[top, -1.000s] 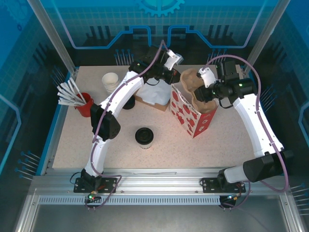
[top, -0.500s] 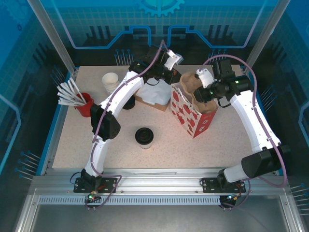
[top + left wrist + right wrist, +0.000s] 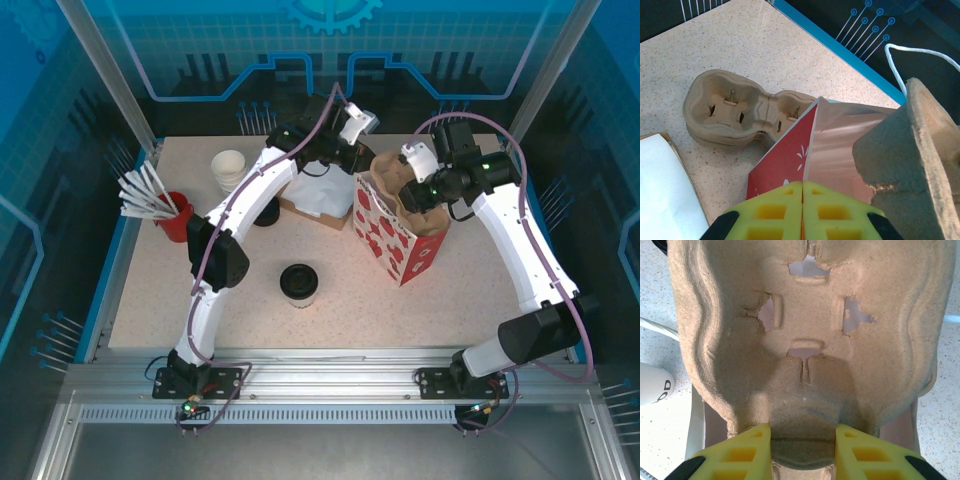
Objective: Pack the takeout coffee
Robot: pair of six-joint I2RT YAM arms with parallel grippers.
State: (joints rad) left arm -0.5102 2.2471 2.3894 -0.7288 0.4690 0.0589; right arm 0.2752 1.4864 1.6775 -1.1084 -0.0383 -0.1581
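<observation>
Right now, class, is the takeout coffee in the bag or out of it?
Out. The takeout coffee stands upright on the table, lid on, apart from the red-and-white bag.

Bright, even overhead light, soft shadows on table (image 3: 450, 300). Glare on bag (image 3: 840, 135) lining, left wrist cam ctr. Yellow pads (image 3: 780, 212) at 6 o'clock slightly blurred.

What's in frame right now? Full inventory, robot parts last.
takeout coffee: 1, pale cup, black lid, table front-centre
paper bag: 1, red-and-white, centre-right, open
held cup carrier: 1, brown pulp, at bag mouth
spare cup carrier: 1, brown pulp, table beside bag
paper cups: 1 stack, white, back left
red cup: 1, holds white sticks, left
napkin tray: 1, brown, white sheets, back centre
left end effector: 1, yellow, shut on paper bag rim
right end effector: 1, yellow, shut on held cup carrier
</observation>
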